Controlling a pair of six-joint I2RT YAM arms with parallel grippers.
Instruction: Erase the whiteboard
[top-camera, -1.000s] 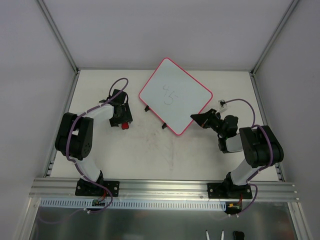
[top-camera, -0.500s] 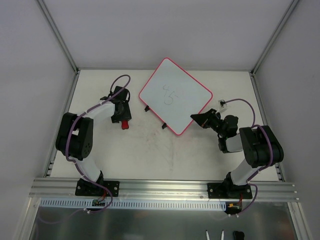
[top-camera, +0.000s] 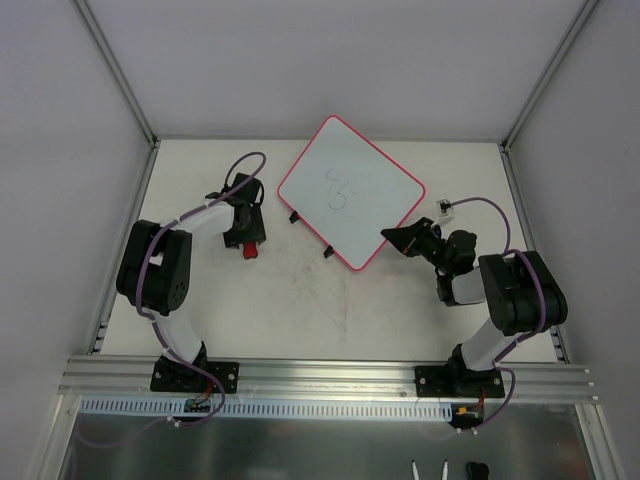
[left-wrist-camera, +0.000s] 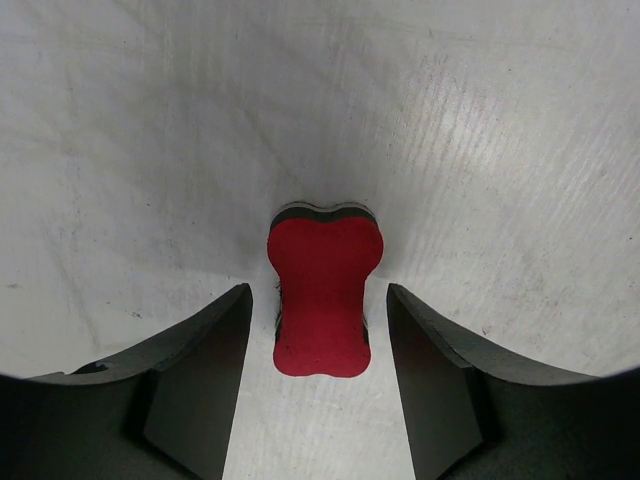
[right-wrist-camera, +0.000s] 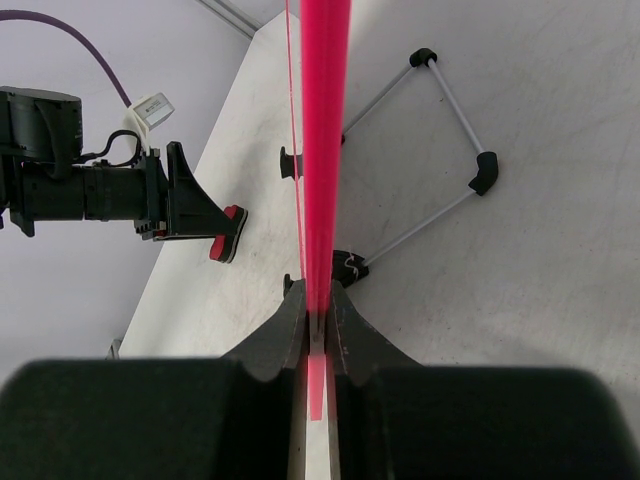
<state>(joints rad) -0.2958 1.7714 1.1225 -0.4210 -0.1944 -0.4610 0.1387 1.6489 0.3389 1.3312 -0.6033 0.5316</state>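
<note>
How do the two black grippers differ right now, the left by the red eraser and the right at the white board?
The left gripper stands open, straddling the red bow-shaped eraser with a gap each side; the right gripper is shut on the pink rim of the white whiteboard. The left gripper points down at the table; the right gripper reaches in sideways. Both are black and two-fingered.
</note>
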